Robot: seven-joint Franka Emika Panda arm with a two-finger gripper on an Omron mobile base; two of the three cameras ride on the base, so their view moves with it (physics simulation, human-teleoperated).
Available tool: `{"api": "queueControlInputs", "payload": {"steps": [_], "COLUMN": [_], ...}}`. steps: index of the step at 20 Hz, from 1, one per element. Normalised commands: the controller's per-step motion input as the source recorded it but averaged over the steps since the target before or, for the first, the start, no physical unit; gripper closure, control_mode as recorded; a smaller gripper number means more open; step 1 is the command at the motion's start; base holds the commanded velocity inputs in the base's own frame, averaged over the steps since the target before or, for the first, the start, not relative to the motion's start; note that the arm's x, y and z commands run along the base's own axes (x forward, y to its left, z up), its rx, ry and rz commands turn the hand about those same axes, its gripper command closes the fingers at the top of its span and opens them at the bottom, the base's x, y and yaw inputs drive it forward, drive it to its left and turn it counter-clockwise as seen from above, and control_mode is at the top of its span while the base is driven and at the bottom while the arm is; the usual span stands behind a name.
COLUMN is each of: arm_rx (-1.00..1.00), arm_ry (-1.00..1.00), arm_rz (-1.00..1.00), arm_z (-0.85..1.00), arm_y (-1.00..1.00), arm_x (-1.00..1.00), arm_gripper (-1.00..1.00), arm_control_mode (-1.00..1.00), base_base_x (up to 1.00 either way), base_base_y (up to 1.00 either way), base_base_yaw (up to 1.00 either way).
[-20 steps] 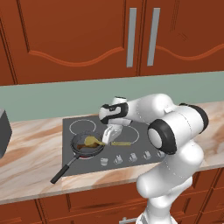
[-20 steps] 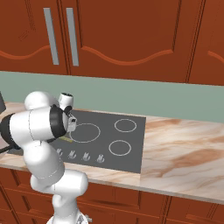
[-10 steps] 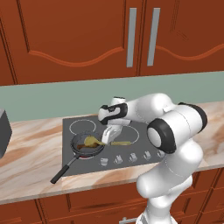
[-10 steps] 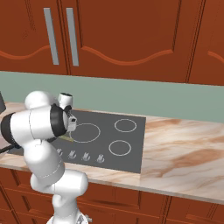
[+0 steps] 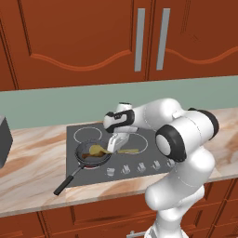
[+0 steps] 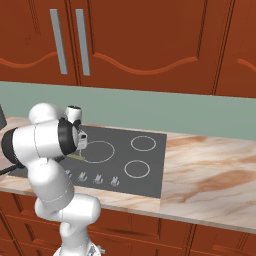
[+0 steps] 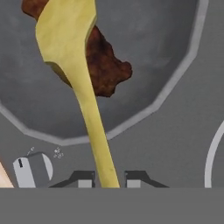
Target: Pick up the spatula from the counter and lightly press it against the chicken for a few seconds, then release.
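We see the claw (image 7: pixel 109 178) narrowed almost shut on the handle of the yellow spatula (image 7: pixel 85 97) — its blade lies over the brown chicken (image 7: pixel 107 65) inside the dark pan (image 7: pixel 175 85). From the left, the pan sits on the cooktop's (image 5: pixel 148 139) front-left burner, on the marble counter (image 5: pixel 32 162).

spatula (image 7: pixel 83 96): you see pale yellow wood, a long slim handle, the broad blade lying over the chicken | chicken (image 7: pixel 109 65): your brown ragged piece sits in the grey pan (image 7: pixel 148 39), partly under the blade
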Motion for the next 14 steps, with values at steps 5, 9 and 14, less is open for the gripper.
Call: {"api": "queueControlInputs", "payload": {"steps": [5,9,14], "arm_rx": [-0.02,-0.02,0.0], "arm_ry": [0.0,0.0,0.0], "arm_rz": [0.0,0.0,0.0], "arm_z": [-0.06,-0.06,-0.08], "arm_y": [0.0,0.0,-0.11], "arm_x": [0.0,0.0,0.0], "arm_gripper": [1.0,1.0,1.0], "arm_control_mode": [-1.0,-1.0,-1.0], "base_base_x": [0.0,0.0,0.0], "base_base_y": [0.0,0.0,0.0], "base_base_yaw": [0.0,0.0,0.0]}}
